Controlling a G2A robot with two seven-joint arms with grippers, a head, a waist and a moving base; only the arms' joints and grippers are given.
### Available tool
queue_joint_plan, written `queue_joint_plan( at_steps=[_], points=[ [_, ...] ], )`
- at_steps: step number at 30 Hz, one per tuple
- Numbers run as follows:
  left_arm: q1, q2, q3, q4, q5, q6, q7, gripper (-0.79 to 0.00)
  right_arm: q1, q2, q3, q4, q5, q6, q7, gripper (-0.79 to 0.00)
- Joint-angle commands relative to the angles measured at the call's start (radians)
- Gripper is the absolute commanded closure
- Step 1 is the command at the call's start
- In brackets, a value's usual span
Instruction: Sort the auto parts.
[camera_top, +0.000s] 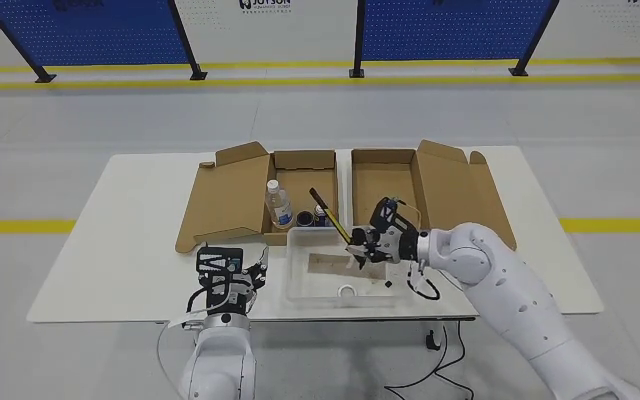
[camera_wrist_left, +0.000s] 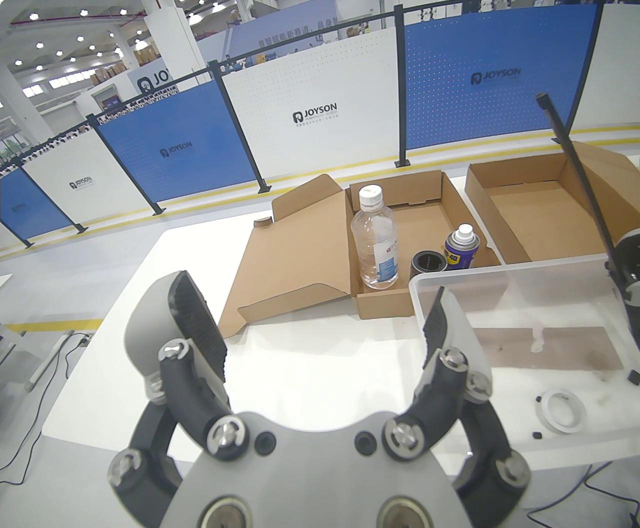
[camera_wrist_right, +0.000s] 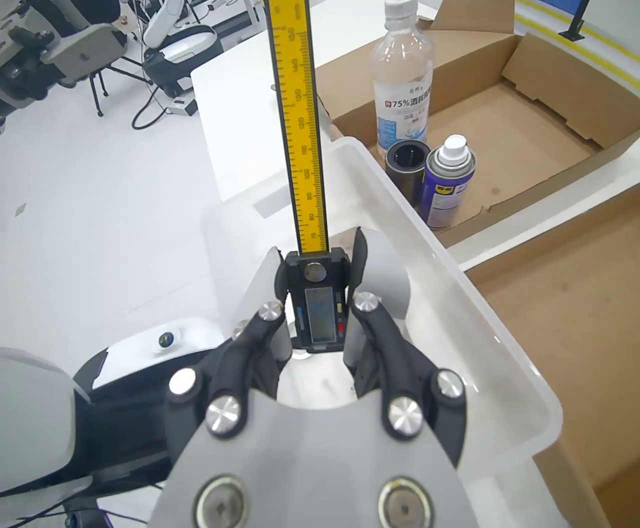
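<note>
My right gripper (camera_wrist_right: 316, 260) is shut on the black display head of a digital caliper (camera_wrist_right: 300, 125), whose yellow scale bar sticks up over the clear plastic bin (camera_wrist_right: 440, 260). From above, the caliper (camera_top: 330, 215) slants across the bin's (camera_top: 300, 290) far rim, held by the right gripper (camera_top: 362, 248). My left gripper (camera_wrist_left: 320, 320) hangs open over the white table left of the bin (camera_wrist_left: 425, 285), holding nothing. A white ring (camera_wrist_left: 561, 410) and small black bits lie on the bin floor.
Two open cardboard boxes sit behind the bin. The left box (camera_top: 300, 165) holds a clear bottle (camera_top: 279, 204), a black cylinder (camera_wrist_left: 427, 264) and a blue spray can (camera_wrist_left: 461, 247). The right box (camera_top: 385, 185) has a bare floor. Blue and white barriers stand beyond the table.
</note>
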Motion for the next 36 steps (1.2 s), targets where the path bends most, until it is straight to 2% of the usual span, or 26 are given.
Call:
queue_joint_plan(
  at_steps=[1,10,18,29,36],
  points=[
    [0.000,0.000,0.000,0.000,0.000,0.000,0.000,-0.785,-0.003,0.001,0.005,-0.007,-0.005,0.004,0.001,0.000],
    [0.000,0.000,0.000,0.000,0.000,0.000,0.000,-0.785,-0.001,0.005,0.049,-0.059,-0.077,0.084,-0.062,0.000],
    [0.000,0.000,0.000,0.000,0.000,0.000,0.000,-0.785,0.017,0.011,0.117,-0.089,-0.177,0.229,-0.095,0.000],
    [0.000,0.000,0.000,0.000,0.000,0.000,0.000,-0.785,-0.011,0.026,0.232,-0.052,-0.299,0.528,-0.079,0.000],
    [0.000,0.000,0.000,0.000,0.000,0.000,0.000,-0.785,0.010,0.014,0.232,0.028,-0.304,0.607,-0.093,0.000]
  ],
)
